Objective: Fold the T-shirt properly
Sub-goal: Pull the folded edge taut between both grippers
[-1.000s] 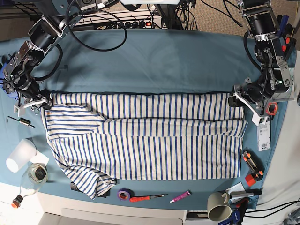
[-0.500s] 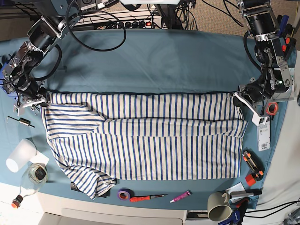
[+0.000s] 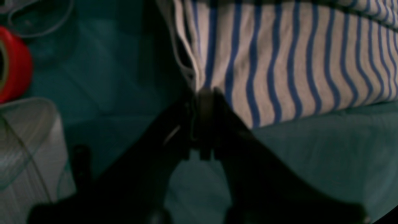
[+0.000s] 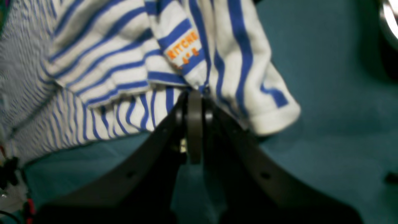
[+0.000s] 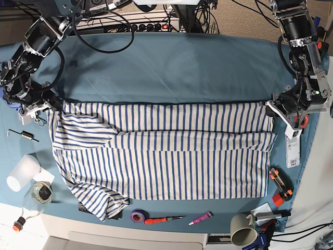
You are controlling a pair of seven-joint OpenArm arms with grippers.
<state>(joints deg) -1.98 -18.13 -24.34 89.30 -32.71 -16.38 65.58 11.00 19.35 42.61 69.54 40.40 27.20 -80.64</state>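
Note:
The T-shirt [image 5: 161,148], white with thin blue stripes, lies spread wide on the teal table, its near left part bunched. At its far right corner my left gripper [image 5: 270,106] is shut on the cloth. The left wrist view shows that gripper [image 3: 203,93] pinching the T-shirt [image 3: 279,62] at its hemmed edge. My right gripper [image 5: 48,108] is shut on the far left corner. In the right wrist view that gripper [image 4: 194,93] bites a folded bunch of T-shirt [image 4: 118,74] below an orange-lettered patch [image 4: 183,46].
A red tape roll [image 5: 301,121] and a white box [image 5: 293,150] lie right of the shirt, orange clamps [image 5: 280,185] below them. Along the front edge are a mug [image 5: 242,229], pink marker [image 5: 200,219], red screwdriver [image 5: 161,220] and purple tape [image 5: 137,215]. White cup [image 5: 22,173] and glass jar [image 5: 37,194] at left.
Both grippers went from open to shut on the shirt's far corners. The far edge looks much the same as before.

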